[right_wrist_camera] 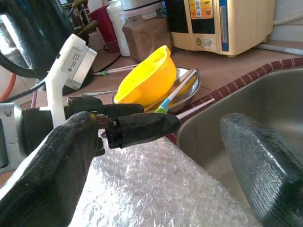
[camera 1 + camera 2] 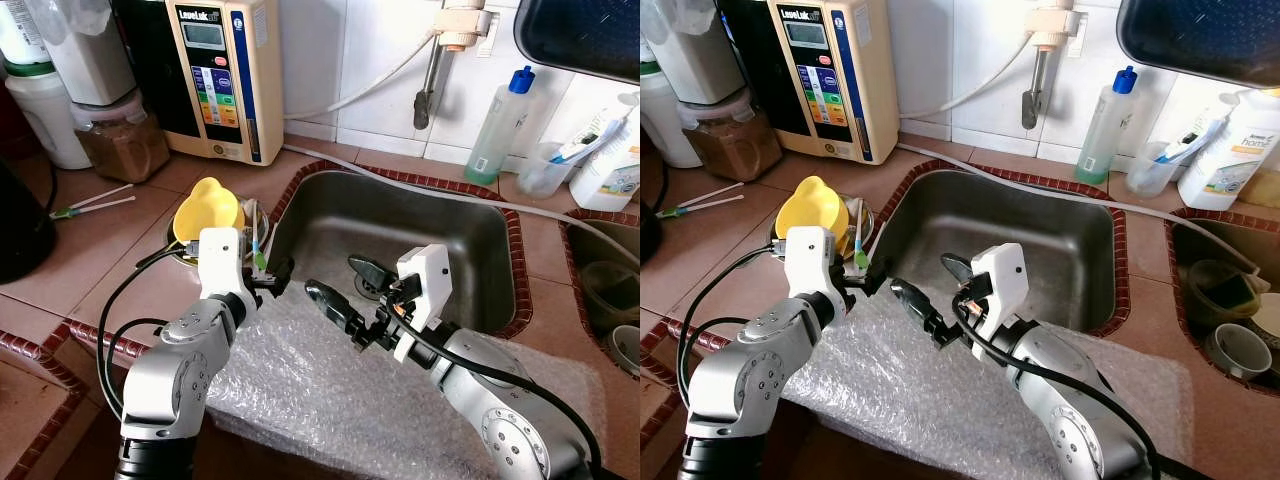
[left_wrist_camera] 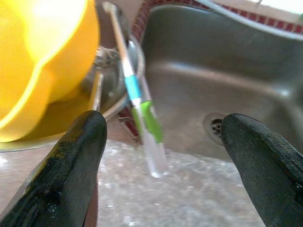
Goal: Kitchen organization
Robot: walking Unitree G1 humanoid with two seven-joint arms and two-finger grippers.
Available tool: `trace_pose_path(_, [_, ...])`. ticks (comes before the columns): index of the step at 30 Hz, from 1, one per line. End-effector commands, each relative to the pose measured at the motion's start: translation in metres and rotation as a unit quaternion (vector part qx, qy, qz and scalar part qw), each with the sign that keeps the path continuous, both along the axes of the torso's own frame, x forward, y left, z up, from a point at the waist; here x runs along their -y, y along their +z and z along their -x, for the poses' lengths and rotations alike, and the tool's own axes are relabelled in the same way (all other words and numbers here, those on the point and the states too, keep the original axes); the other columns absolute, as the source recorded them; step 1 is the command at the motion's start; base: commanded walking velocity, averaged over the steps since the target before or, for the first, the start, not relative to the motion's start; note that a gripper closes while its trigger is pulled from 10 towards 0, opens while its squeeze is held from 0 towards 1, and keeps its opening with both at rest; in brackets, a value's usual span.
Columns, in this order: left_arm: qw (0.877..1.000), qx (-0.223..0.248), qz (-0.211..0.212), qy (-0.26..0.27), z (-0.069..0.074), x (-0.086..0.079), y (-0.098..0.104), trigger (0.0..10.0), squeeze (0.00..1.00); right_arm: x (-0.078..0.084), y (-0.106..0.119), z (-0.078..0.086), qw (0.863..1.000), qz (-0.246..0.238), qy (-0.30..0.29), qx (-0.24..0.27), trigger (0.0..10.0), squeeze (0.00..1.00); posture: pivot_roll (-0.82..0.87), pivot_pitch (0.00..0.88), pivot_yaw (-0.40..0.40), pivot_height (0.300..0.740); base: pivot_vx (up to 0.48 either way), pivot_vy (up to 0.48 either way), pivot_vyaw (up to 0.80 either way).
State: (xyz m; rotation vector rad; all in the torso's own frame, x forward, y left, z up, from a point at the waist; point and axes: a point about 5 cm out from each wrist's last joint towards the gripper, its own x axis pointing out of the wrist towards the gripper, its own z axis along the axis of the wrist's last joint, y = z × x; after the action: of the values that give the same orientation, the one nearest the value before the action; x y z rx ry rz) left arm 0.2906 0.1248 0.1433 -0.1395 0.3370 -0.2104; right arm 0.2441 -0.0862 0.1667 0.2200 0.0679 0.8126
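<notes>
Head views: left gripper (image 2: 275, 277) at the sink (image 2: 480, 215) rim's left corner, beside the metal bowl (image 2: 866, 222) with the yellow cup (image 2: 207, 208); right gripper (image 2: 345, 290) spread wide over the sink's front edge, empty, above the bubble wrap (image 2: 310, 385). Left wrist view: black fingers (image 3: 71, 163) well apart, holding nothing, with the green-and-blue joined chopsticks between them, leaning out of the bowl. Right wrist view: wide open fingers (image 1: 52, 165), left gripper just before the yellow cup.
</notes>
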Motion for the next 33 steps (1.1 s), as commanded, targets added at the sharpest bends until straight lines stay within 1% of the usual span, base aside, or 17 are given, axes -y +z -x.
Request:
trace_pose_path(1, [1.000, 0.002, -0.023, 0.011, -0.001, -0.005, 0.003, 10.0, 0.00, 0.001, 0.002, 0.001, 1.000, 0.002, -0.005, 0.008, 10.0, 0.00, -0.05, 0.058, 0.028, 0.740, 0.000, 0.000, 0.00])
trace_pose_path(3, [1.000, 0.001, -0.026, 0.014, -0.002, -0.007, 0.003, 10.0, 0.00, 0.001, 0.002, 0.001, 1.000, 0.002, -0.005, 0.007, 10.0, 0.00, -0.05, 0.058, 0.028, 0.740, 0.000, 0.000, 0.00])
trace_pose_path(5, [0.999, 0.004, -0.040, 0.029, -0.002, -0.012, 0.003, 10.0, 0.00, 0.001, 0.002, 0.001, 1.000, 0.002, -0.005, 0.008, 10.0, 0.00, -0.05, 0.058, 0.028, 0.740, 0.000, 0.000, 0.00])
trace_pose_path(7, [0.998, 0.006, -0.046, 0.037, -0.003, -0.016, 0.004, 10.0, 0.00, 0.001, 0.002, 0.001, 1.000, 0.001, -0.005, 0.008, 10.0, 0.00, -0.05, 0.058, 0.028, 0.740, 0.000, 0.000, 0.00])
trace_pose_path(12, [0.997, -0.005, -0.062, 0.046, -0.003, -0.023, -0.001, 10.0, 0.00, 0.001, 0.002, 0.000, 1.000, 0.001, -0.006, 0.008, 10.0, 0.00, -0.04, 0.055, 0.027, 0.740, 0.000, 0.000, 0.00])
trace_pose_path(17, [0.996, -0.010, -0.071, 0.050, -0.002, -0.024, -0.003, 10.0, 0.00, 0.001, 0.002, 0.000, 1.000, 0.002, -0.006, 0.008, 10.0, 0.00, -0.04, 0.055, 0.027, 0.740, 0.000, 0.000, 0.00])
trace_pose_path(20, [0.995, -0.006, -0.083, 0.062, -0.004, -0.029, -0.002, 10.0, 0.00, 0.003, 0.002, -0.001, 1.000, 0.003, -0.008, 0.008, 10.0, 0.00, -0.04, 0.055, 0.025, 0.740, 0.000, 0.000, 0.00])
trace_pose_path(27, [0.994, -0.004, -0.091, 0.064, -0.003, -0.030, -0.003, 10.0, 0.00, 0.003, 0.002, -0.001, 1.000, 0.004, -0.008, 0.009, 10.0, 0.00, -0.04, 0.053, 0.026, 0.740, 0.000, 0.000, 0.00])
trace_pose_path(30, [0.991, 0.001, -0.106, 0.084, -0.004, -0.038, -0.003, 10.0, 0.00, 0.004, 0.003, -0.001, 1.000, 0.004, -0.009, 0.009, 10.0, 0.00, -0.04, 0.053, 0.023, 0.740, 0.000, 0.000, 0.00])
trace_pose_path(33, [0.991, 0.001, -0.107, 0.084, -0.005, -0.038, -0.003, 10.0, 0.00, 0.004, 0.003, -0.001, 1.000, 0.005, -0.009, 0.009, 10.0, 0.00, -0.04, 0.053, 0.022, 0.740, 0.000, 0.000, 0.00])
